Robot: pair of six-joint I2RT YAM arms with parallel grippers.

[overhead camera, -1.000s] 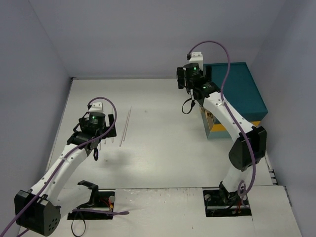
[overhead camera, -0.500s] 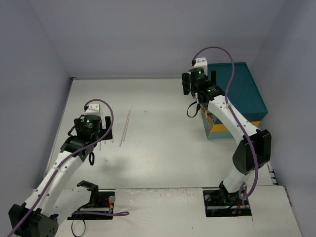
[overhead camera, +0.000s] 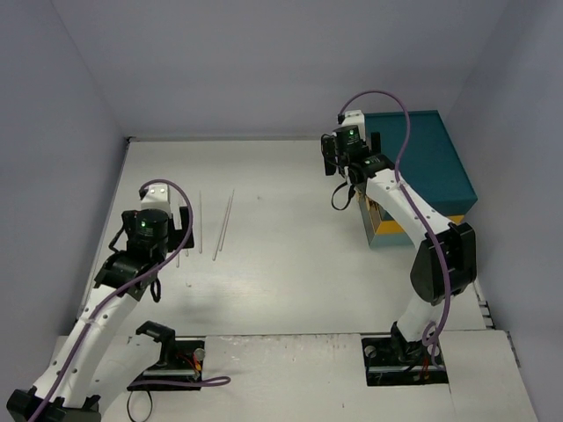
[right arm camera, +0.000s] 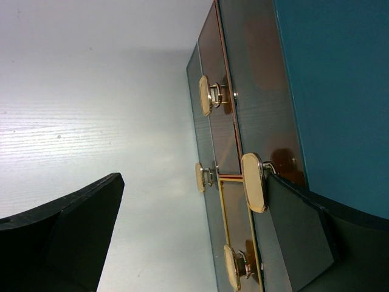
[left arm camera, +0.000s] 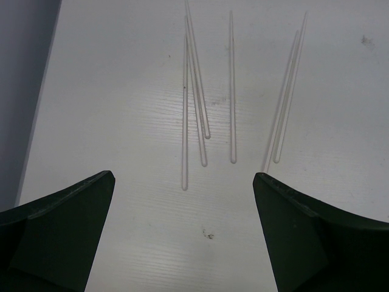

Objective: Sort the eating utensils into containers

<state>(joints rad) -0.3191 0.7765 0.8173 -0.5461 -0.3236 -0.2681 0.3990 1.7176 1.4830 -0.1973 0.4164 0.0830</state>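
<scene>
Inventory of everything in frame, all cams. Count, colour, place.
thin clear plastic sticks: six, see-through, lying loose on the table in front of the left claw
large teal box-shaped chest: one, teal with a yellow band, far right of the table
oval gold drawer handles: four in view, gold, on the chest's glossy drawer fronts
white table: one, white, under everything
white jointed arms: two, white with purple cables, bases at the near edge
left claw: one, dark, open, above the table just short of the sticks
right claw: one, dark, open, facing the drawer fronts
</scene>
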